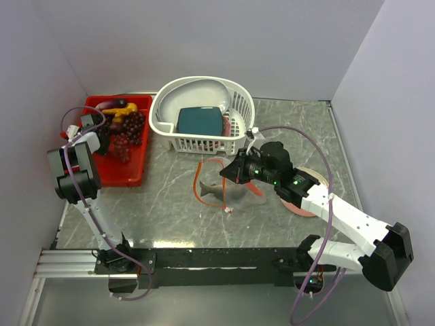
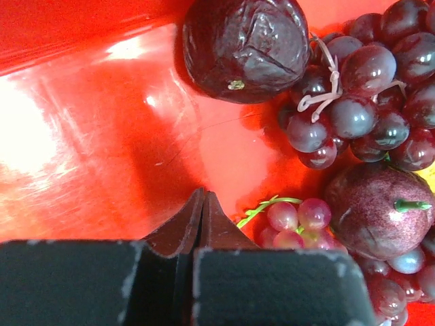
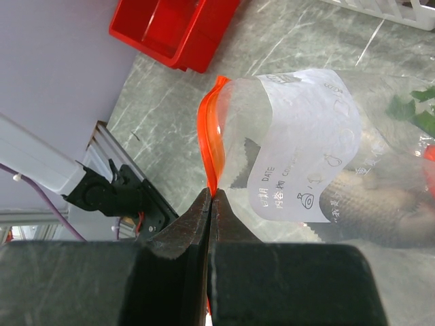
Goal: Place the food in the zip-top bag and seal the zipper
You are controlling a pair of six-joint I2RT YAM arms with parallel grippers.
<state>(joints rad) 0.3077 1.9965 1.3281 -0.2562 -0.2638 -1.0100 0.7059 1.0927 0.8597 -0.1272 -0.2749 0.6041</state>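
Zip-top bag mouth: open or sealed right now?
Open. The zipper bows into a wide loop in the top view; the right gripper pinches only one spot of it.

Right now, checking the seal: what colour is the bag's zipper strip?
Red-orange zipper, clearest in right wrist view.

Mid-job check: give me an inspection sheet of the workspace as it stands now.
Surface: grey marbled table, no damage seen.
Job's things: clear bag lies mid-table with a fish inside; its zipper gapes open. More toy food, grapes among it, sits in the red bin.
Clutter: white basket holding a teal dish; pink plate under the right arm.
Grippers: left gripper shut, empty, over the bin; right gripper shut on the zipper.
Cables: purple cable loops above the table, snagging nothing.
Surroundings: plain pale walls; nothing else seen.
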